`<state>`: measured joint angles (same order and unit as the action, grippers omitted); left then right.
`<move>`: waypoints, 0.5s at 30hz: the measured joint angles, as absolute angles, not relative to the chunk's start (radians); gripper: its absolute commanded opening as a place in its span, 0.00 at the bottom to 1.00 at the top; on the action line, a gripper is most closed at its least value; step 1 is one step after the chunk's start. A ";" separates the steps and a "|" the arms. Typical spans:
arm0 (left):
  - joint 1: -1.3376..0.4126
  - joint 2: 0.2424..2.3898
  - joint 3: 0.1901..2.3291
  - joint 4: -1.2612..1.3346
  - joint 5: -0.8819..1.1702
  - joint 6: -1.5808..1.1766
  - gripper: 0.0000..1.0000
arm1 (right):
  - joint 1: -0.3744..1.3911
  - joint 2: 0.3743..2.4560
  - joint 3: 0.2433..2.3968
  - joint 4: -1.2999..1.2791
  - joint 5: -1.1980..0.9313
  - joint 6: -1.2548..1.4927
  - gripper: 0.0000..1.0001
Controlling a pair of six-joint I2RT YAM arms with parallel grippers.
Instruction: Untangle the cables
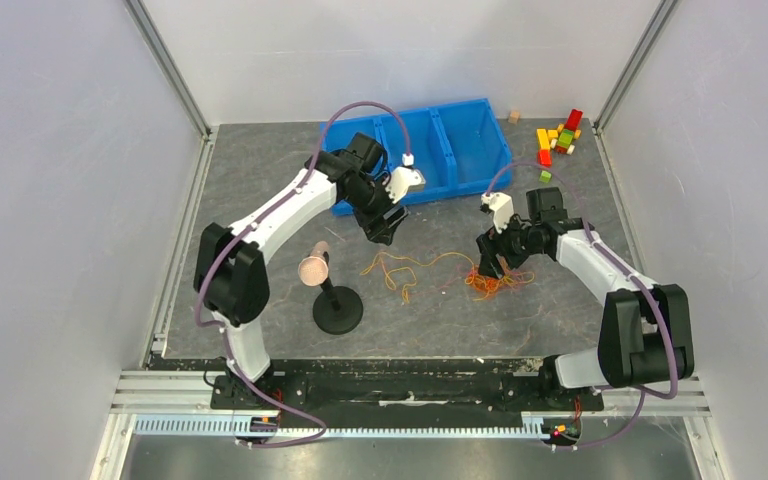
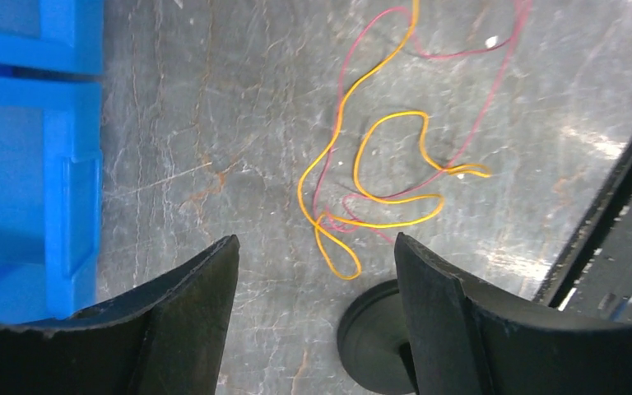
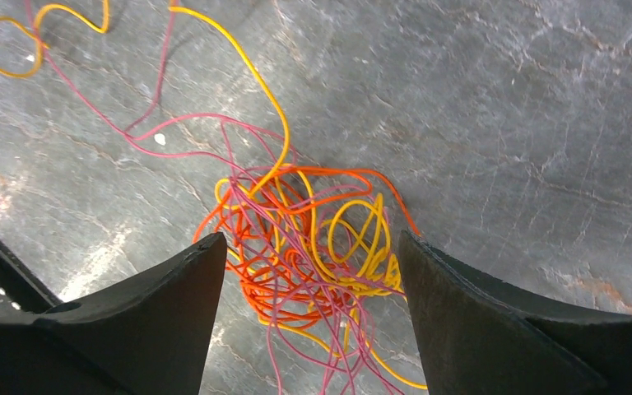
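**Top view:** The cables [image 1: 440, 270] lie strung left to right on the grey table [image 1: 260, 180] between two robot arms. A dense orange knot [image 1: 495, 283] sits at their right end and loose strands [image 1: 397, 268] trail leftward. The right gripper [image 1: 490, 265] hangs directly over the knot. The left gripper [image 1: 385, 228] hovers just behind the loose end, on the side of the blue bin [image 1: 460, 140]. A black stand [image 1: 337, 305] topped with a copper disc sits just left of the strands, and coloured blocks [image 1: 560, 135] lie well apart in the far corner.

**Left wrist:** The left gripper [image 2: 314, 243] is spread wide and empty. A yellow strand [image 2: 391, 113] and a red-pink strand [image 2: 461, 55] loop on the table ahead of its fingertips. The stand's base [image 2: 374, 337] sits close beneath them.

**Right wrist:** The right gripper [image 3: 311, 239], also spread wide, straddles the knot [image 3: 296, 263] without visibly pinching it. Yellow and pink leads run off to the upper left.

The right arm looks best placed for the knot and the left for the free end, and the stand could snag a strand dragged leftward.
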<state>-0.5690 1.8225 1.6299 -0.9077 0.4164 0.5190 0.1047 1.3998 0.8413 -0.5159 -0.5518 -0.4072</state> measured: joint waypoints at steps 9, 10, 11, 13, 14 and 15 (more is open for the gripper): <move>-0.569 1.899 1.608 -0.946 0.307 0.578 0.71 | 0.108 1.434 0.799 -0.501 -0.449 -0.403 0.75; -0.569 1.902 1.608 -0.954 0.305 0.590 0.70 | 0.108 1.441 0.798 -0.501 -0.442 -0.402 0.75; -0.570 1.907 1.608 -0.964 0.305 0.604 0.70 | 0.109 1.450 0.797 -0.500 -0.435 -0.400 0.75; -0.571 1.919 1.609 -0.985 0.303 0.621 0.70 | 0.110 1.460 0.793 -0.497 -0.422 -0.398 0.74; -0.573 1.927 1.609 -0.997 0.298 0.630 0.71 | 0.110 1.460 0.793 -0.497 -0.422 -0.398 0.75; -0.575 1.937 1.609 -1.009 0.292 0.640 0.71 | 0.110 1.461 0.792 -0.497 -0.418 -0.397 0.75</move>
